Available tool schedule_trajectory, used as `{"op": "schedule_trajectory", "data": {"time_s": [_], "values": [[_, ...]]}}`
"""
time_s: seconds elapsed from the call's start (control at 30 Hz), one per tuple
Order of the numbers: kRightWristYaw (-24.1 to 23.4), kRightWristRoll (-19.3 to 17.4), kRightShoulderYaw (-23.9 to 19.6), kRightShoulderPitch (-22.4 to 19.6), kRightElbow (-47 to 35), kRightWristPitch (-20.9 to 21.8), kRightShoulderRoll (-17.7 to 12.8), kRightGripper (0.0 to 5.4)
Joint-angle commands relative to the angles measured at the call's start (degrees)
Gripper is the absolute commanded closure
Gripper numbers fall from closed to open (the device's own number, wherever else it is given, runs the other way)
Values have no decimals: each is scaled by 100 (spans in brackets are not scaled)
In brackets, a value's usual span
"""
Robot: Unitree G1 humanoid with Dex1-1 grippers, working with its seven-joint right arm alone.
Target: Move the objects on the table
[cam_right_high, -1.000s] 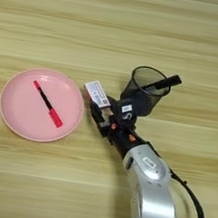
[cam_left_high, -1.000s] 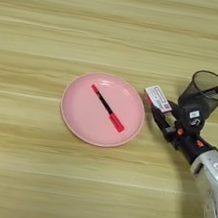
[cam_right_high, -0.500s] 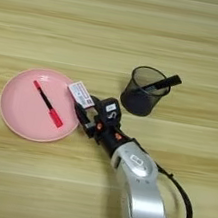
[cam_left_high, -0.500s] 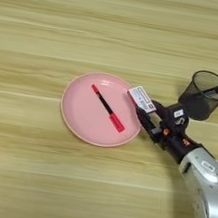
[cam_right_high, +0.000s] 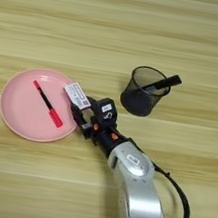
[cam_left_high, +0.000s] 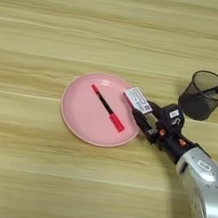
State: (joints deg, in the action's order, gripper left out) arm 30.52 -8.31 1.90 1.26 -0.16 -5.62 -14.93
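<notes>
One eraser (cam_left_high: 138,100), gripped by the end effector (cam_left_high: 143,114), hung over one pink plate's (cam_left_high: 79,118) rim; one pen (cam_left_high: 108,109) inside; one cup (cam_right_high: 144,91) holding one marker (cam_right_high: 163,83).

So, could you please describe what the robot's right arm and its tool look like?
The forearm is a rounded silver shell with a small dark marking on top, darkening to black near the bottom edge. A thin black cable loops beside it. The tool is black, with two slim fingers, small orange-red dots and a white label on its body.

A pen (cam_left_high: 107,109) lies in the plate (cam_left_high: 73,120); the eraser (cam_left_high: 138,99) sits over its right rim; the cup (cam_right_high: 145,91), holding the marker (cam_right_high: 164,83), stands farther right.
</notes>
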Motion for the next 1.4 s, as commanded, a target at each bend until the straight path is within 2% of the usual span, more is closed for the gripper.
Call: {"op": "schedule_trajectory", "data": {"time_s": [0.03,0.43,0.7,0.93,1.07,1.27,1.4], "values": [[-75,18,-59,-272,-194,116,-76,239],[-94,-9,-97,-290,-207,132,-69,112],[-176,-243,-457,-383,-545,237,-70,4],[-211,-392,-630,-360,-910,206,-107,4],[-212,-406,-713,-157,-1050,146,-157,4],[-237,-584,-1096,248,-1255,-41,-291,4],[-331,-523,-1307,388,-1128,-79,-353,4]]}}
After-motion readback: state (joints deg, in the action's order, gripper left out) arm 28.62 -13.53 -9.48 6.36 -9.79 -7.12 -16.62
